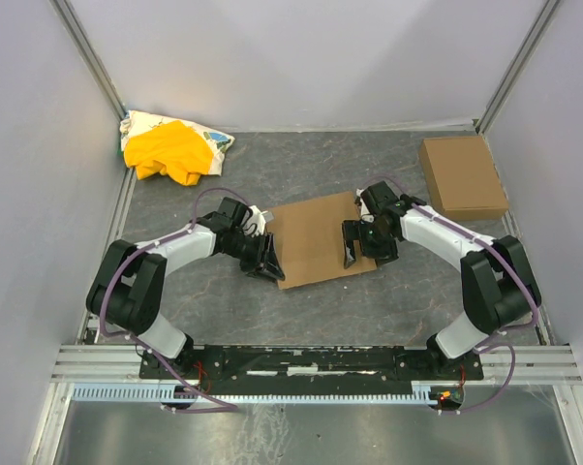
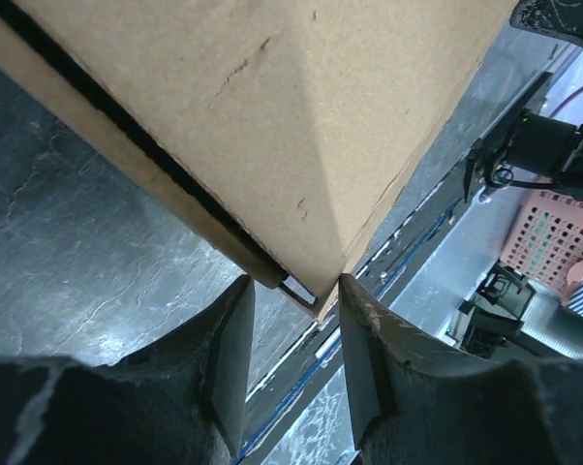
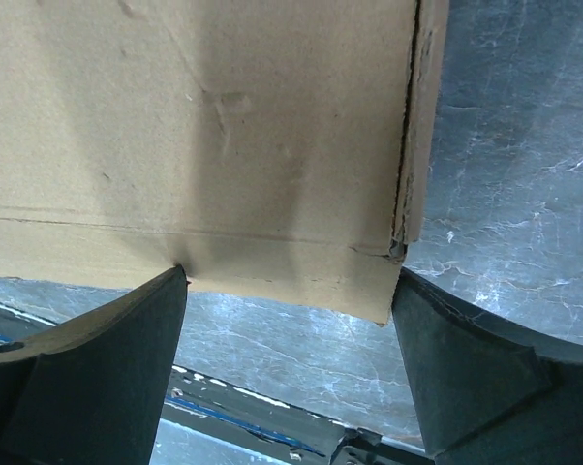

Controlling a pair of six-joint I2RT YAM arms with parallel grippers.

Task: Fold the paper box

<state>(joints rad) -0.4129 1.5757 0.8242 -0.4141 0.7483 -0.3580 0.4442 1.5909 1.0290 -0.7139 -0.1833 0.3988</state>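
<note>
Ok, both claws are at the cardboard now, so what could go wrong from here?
1. The left claw is open, with only the corner tip of the paper box between its fingers. Closing there may catch just the tip, which could slip out or crumple.
2. The right claw is wide open across one edge and is not gripping. A push could slide the box over the table instead of folding it.

Your paper box (image 2: 272, 116) runs off the top of both wrist views, overhead its side edges hide under your left gripper (image 1: 269, 263) and right gripper (image 1: 353, 248), whether the left one pinches its corner is unclear
</note>
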